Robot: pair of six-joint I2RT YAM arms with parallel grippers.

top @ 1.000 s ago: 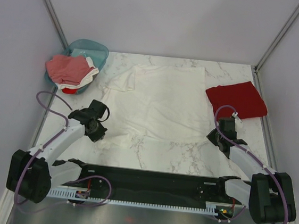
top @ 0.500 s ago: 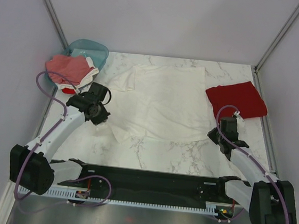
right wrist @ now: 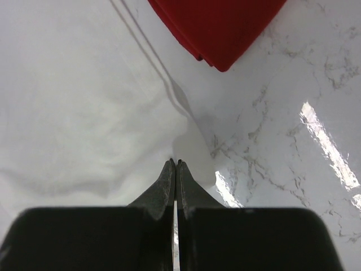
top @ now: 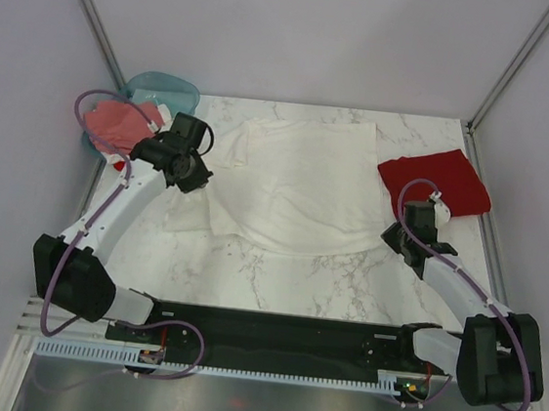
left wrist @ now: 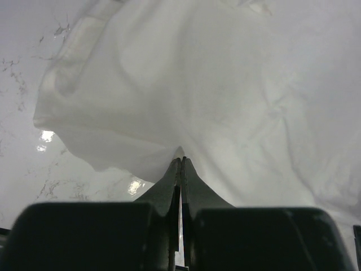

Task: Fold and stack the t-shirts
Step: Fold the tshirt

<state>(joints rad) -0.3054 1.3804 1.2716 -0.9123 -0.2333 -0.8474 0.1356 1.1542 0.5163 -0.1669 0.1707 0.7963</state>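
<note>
Nearest me, my left gripper (left wrist: 180,165) is closed tight, its two fingertips pressed together on a pinch of the white t-shirt (top: 301,184). The cloth rises to a small peak right at the tips. In the overhead view this pinch sits at the shirt's left side, and the fabric below it bunches and folds over itself onto the bench (top: 345,282).

My right gripper (right wrist: 176,165) is closed just as tightly, clamped on the near right corner of the same shirt. That corner is pulled into a little point between the tips, with bare marble just to the right of it.

Between my two grippers the white t-shirt lies spread over the middle of the bench. Its near edge curves in a loose, wrinkled line, and its far edge lies flatter towards the back.

Beyond my right gripper, the dark red t-shirt (top: 436,181) lies folded flat at the right side of the bench. Its near corner is close to the white shirt's right edge, but I cannot tell whether they touch.

Farthest off, in the back left corner, stands the teal basket (top: 169,86). A pinkish-red t-shirt (top: 114,122) is heaped on it, partly hidden by my left arm and its cable.
</note>
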